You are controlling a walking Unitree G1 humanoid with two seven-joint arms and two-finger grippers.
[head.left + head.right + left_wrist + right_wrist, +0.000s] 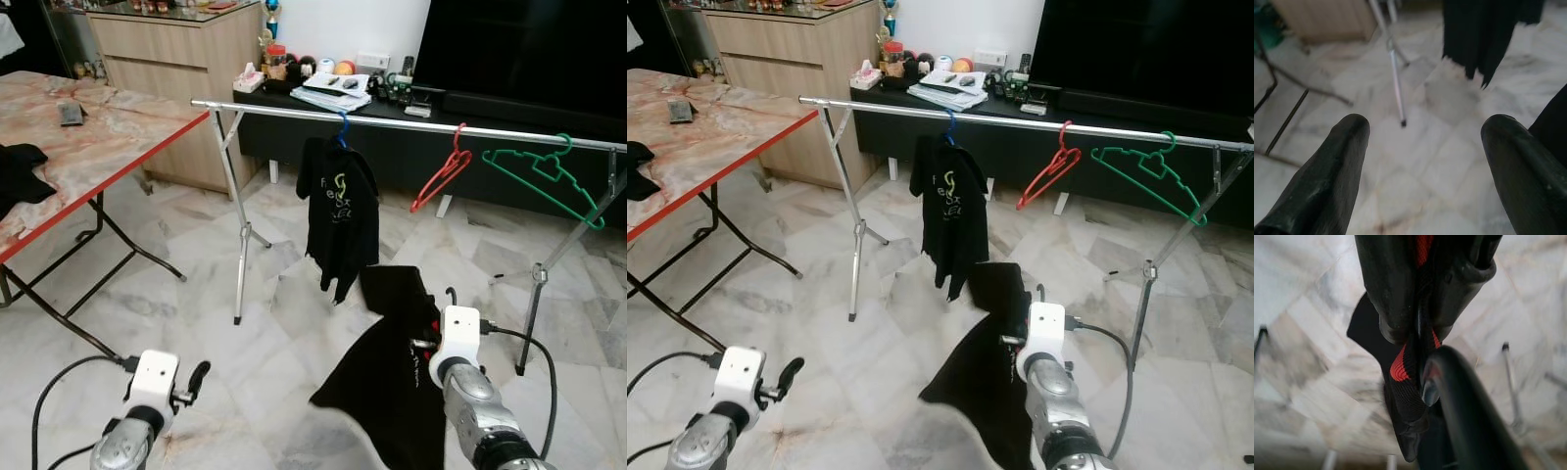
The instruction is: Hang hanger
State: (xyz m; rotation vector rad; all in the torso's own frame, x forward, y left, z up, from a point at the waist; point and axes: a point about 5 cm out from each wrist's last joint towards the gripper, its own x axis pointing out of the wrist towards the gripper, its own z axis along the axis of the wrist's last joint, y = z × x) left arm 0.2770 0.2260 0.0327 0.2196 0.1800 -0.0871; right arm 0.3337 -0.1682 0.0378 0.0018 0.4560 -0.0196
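Note:
My right gripper (pixel 432 345) is low in front of me, shut on a black garment (pixel 387 382) on a hanger whose dark hook (pixel 451 293) pokes up beside the wrist. In the right wrist view the fingers (pixel 1396 293) clamp black and red collar fabric (pixel 1400 369) against the hanger's neck. The garment droops toward the floor. Ahead runs a silver clothes rail (pixel 392 119), well above and beyond the gripper. On it hang a black shirt (pixel 340 211) on a blue hanger, a bare red hanger (pixel 441 174) and a bare green hanger (pixel 544 176). My left gripper (pixel 196 378) is low at the left, open and holding nothing.
A folding table (pixel 98 137) with a marble top and red edge stands at the left, a black cloth (pixel 20 171) on it. Behind the rail are a dark TV bench (pixel 323 93) with clutter, a large TV (pixel 519 44) and a wooden cabinet (pixel 167 49). The floor is marble tile.

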